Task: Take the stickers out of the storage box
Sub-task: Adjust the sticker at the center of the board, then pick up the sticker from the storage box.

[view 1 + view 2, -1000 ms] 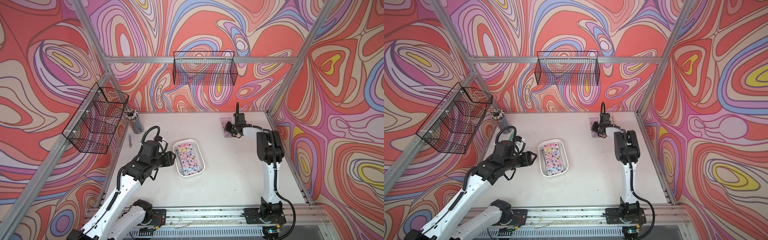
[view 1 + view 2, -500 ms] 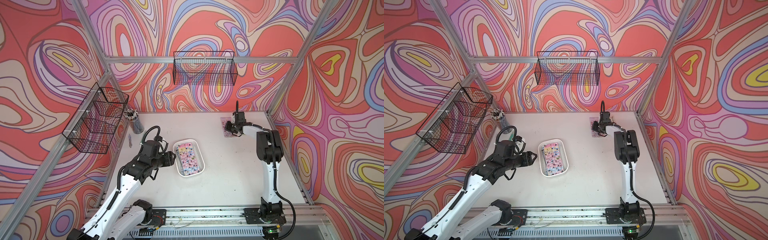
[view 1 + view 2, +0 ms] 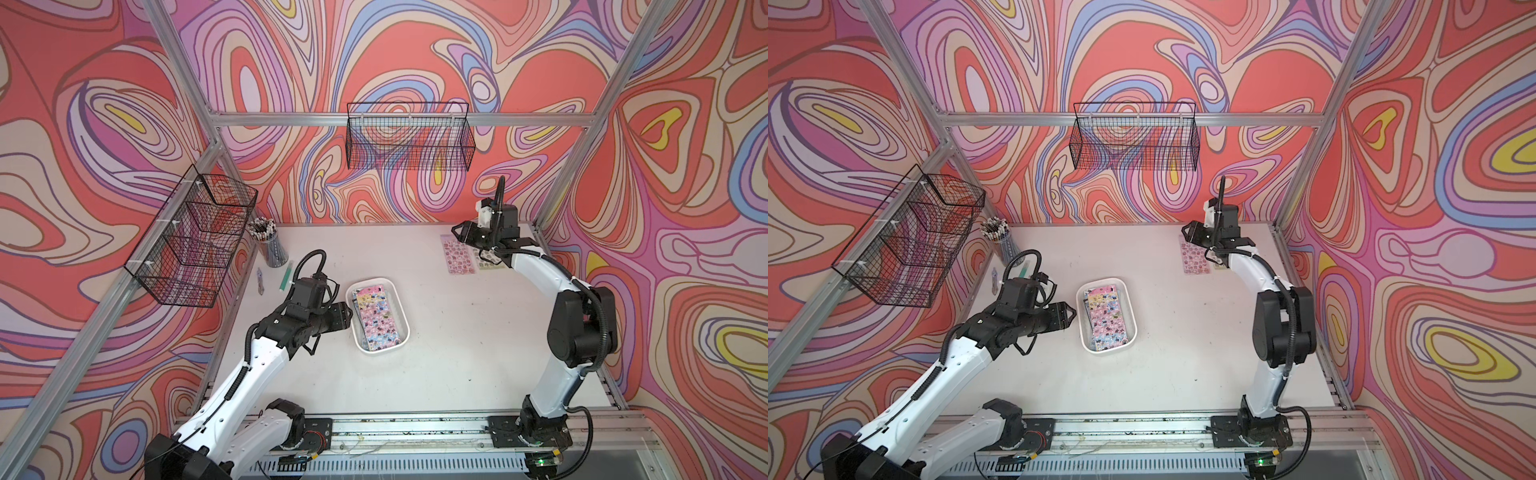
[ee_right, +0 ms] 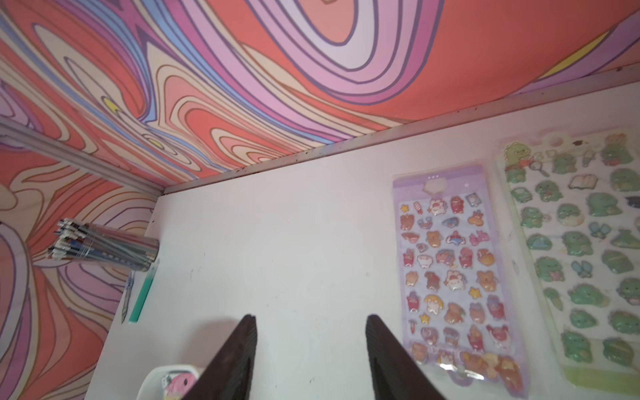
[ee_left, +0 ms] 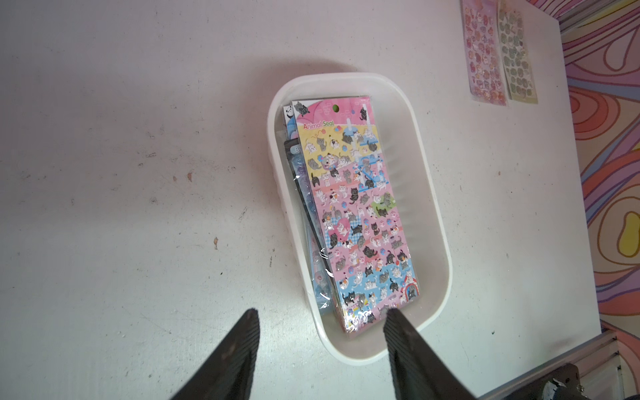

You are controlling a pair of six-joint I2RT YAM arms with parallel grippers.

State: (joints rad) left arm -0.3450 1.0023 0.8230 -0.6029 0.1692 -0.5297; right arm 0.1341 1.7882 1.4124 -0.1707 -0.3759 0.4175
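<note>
From my station I saw the box (image 3: 402, 308) sitting near the middle of the table (image 3: 457, 353). A stack of stickers (image 3: 376, 322) lay flat inside it, crowded against one long wall. The top one was a pink, yellow and blue cat sheet (image 5: 360, 214).

The left gripper (image 5: 321, 311) hung just beside the box on the left arm's side. Its fingers were set wide apart with nothing between them. In the left wrist view one fingertip lined up over the stack's near end, the other over bare table.

Two more sheets lay outside the box, side by side near the far right corner: a purple sheet (image 4: 453, 277) and a green sheet (image 4: 581, 249). The right gripper (image 4: 311, 317) was above the table just beside the purple sheet, fingers spread and empty.

A pen cup (image 3: 270, 245) and a green pen (image 3: 286, 275) sat at the far left, well apart from the box.
</note>
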